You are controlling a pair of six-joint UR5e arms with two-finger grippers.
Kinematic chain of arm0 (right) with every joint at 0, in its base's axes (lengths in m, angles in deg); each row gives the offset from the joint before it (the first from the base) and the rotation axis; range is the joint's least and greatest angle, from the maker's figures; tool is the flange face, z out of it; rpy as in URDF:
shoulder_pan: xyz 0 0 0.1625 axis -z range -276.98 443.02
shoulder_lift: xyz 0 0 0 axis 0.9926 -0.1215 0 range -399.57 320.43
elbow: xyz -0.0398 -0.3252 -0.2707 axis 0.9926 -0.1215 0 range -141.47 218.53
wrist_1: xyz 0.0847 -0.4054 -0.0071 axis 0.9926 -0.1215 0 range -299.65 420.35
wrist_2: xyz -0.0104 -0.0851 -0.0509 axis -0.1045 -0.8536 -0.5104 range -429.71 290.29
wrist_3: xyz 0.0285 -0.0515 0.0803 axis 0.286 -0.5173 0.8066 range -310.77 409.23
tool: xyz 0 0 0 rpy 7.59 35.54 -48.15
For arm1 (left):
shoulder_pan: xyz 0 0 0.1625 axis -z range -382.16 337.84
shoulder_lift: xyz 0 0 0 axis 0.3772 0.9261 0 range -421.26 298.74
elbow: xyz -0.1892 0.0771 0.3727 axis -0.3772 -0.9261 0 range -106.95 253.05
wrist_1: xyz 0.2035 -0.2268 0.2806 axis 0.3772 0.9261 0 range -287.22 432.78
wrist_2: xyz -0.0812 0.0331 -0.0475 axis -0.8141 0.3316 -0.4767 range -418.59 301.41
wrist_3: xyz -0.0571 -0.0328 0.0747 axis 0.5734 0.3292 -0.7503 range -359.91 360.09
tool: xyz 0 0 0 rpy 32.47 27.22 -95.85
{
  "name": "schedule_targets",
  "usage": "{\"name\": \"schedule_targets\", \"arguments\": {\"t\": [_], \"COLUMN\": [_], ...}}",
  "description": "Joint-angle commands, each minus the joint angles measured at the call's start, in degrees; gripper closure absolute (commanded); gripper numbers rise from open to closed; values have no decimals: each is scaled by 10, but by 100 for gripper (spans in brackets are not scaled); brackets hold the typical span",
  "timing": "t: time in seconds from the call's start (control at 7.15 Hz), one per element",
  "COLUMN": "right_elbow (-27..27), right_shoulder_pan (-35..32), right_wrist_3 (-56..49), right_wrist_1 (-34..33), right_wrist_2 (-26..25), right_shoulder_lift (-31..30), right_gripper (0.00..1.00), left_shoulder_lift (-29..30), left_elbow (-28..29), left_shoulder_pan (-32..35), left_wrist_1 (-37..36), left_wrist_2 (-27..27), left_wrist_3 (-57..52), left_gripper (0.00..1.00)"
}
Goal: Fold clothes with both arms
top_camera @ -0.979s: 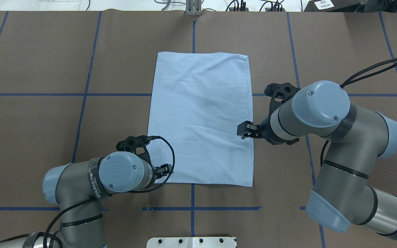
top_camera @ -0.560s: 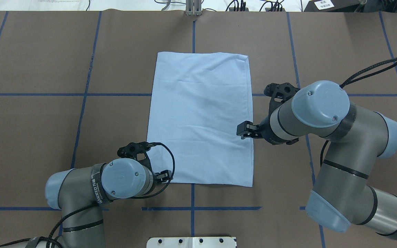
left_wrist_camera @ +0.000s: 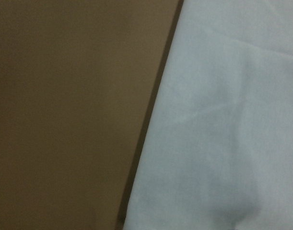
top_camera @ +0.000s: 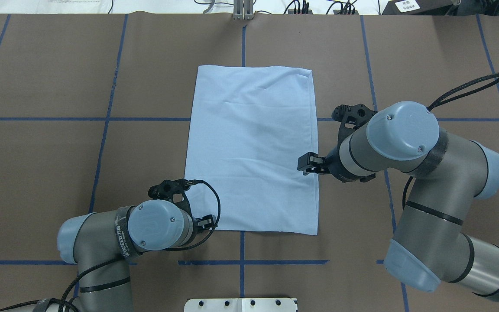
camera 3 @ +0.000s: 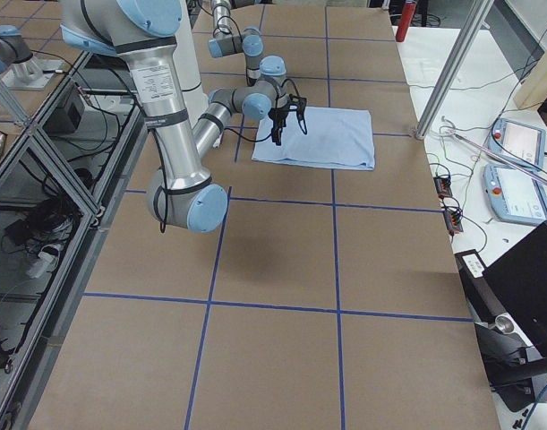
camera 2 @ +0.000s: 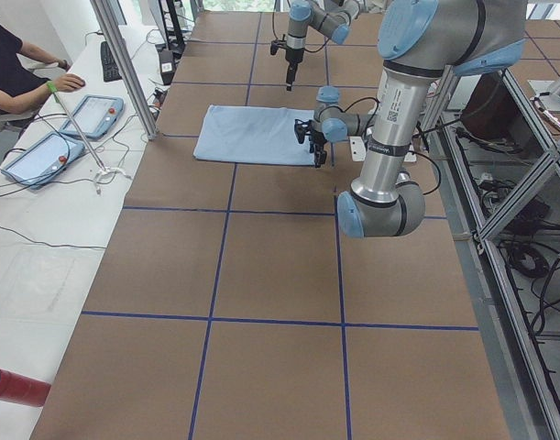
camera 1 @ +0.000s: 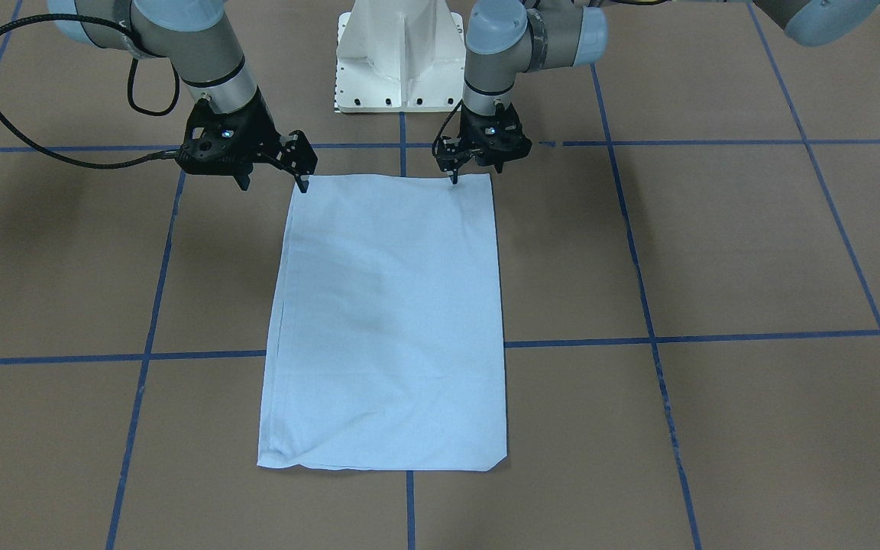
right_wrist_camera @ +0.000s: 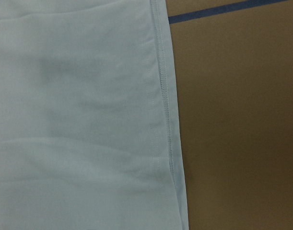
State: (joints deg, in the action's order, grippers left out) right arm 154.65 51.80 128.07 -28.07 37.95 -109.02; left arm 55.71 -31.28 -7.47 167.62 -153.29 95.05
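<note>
The clothes are one light blue shirt [top_camera: 251,151], folded into a long rectangle and lying flat on the brown table [top_camera: 59,151]; no print shows. My left gripper [top_camera: 208,222] is low at the shirt's near left corner. In the front view its fingers [camera 1: 454,177] reach the cloth edge, and it looks open. My right gripper [top_camera: 306,166] hangs open above the shirt's right edge, clear of the cloth [camera 1: 273,183]. The left wrist view holds only the shirt's edge [left_wrist_camera: 223,120] and table. The right wrist view shows a stitched hem [right_wrist_camera: 163,96].
Blue tape lines [top_camera: 106,118] divide the table into squares. The white pedestal base [camera 1: 402,61] stands at the robot's side. In the exterior left view a seated person [camera 2: 14,64] and tablets [camera 2: 92,115] are beyond the table's left edge.
My left gripper has shifted slightly toward the robot, still at the shirt's near left corner. The right arm and the shirt have not moved.
</note>
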Motion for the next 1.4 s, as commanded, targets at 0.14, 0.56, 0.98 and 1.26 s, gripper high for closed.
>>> {"name": "schedule_targets", "arguments": {"t": [0.14, 0.56, 0.98, 1.26], "right_elbow": [0, -1, -1, -1], "right_shoulder_pan": [0, 0, 1, 0], "right_wrist_3": [0, 0, 0, 0], "right_wrist_1": [-1, -1, -2, -2], "right_wrist_2": [0, 0, -1, -1], "right_shoulder_lift": [-1, -2, -3, -3], "right_gripper": [0, 0, 0, 0], "left_shoulder_lift": [0, 0, 0, 0], "left_elbow": [-3, 0, 2, 2], "left_shoulder_pan": [8, 12, 11, 11], "left_wrist_1": [0, 0, 0, 0], "left_wrist_2": [0, 2, 1, 1], "left_wrist_3": [0, -1, 0, 1], "left_gripper": [10, 11, 13, 40]}}
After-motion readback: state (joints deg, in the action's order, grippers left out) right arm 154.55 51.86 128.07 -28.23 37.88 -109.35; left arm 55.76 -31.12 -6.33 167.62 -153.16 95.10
